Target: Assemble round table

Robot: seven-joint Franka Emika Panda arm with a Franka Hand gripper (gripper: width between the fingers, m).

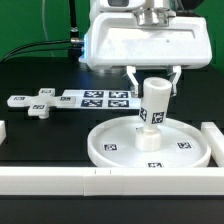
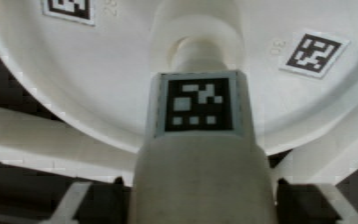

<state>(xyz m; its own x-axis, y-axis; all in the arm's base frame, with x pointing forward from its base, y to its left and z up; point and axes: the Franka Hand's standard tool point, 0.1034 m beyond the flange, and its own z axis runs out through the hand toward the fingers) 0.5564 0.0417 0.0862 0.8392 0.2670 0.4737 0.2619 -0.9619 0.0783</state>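
White plastic cylinder (image 1: 152, 110) is what your claw (image 1: 155, 88) is clamped on. In the exterior view the two fingers (image 1: 135, 78) come down either side of its top end and meet it, with no gap you can make out. The wrist view agrees: the claw (image 2: 202, 190) has the cylinder (image 2: 197, 150) between its pads, and the cylinder's black-and-white tag (image 2: 197, 103) faces the camera.

The cylinder stands near upright, right of centre in the exterior frame, its top leaning a touch toward the exterior view's right. Its lower end sits on the middle of the disc (image 1: 115, 135). In the wrist view that end meets a raised hub (image 2: 202, 52) at the centre of the disc (image 2: 176, 22). You can't tell from either view how far it is seated.

The disc lies flat, rim up, in the lower right of the exterior frame on the black table (image 1: 50, 135), with small tags on its face.

The cross piece (image 1: 38, 106) lies flat at the exterior view's left, well apart from the disc. It is just beside the end of the marker board (image 1: 100, 98); whether they touch is not clear.

White border blocks (image 1: 60, 180) run along the bottom edge and up the exterior view's right.
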